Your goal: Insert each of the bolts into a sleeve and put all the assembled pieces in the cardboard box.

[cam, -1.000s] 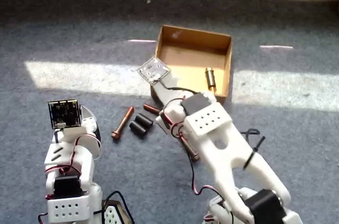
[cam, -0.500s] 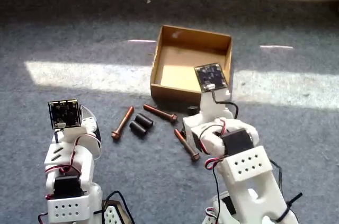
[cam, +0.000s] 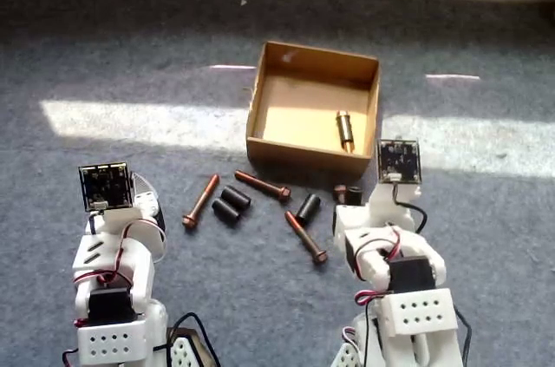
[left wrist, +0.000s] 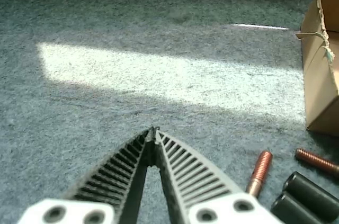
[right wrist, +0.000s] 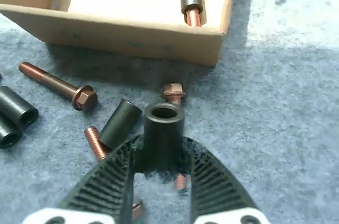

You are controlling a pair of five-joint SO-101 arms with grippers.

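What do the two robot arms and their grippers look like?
The left arm and right arm are white plastic with black motors, red and black cables and a black circuit board each. The left gripper and right gripper have dark, ribbed, tapering fingers.

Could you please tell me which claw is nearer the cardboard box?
Right. The right claw sits just short of the cardboard box; the left claw lies farther off.
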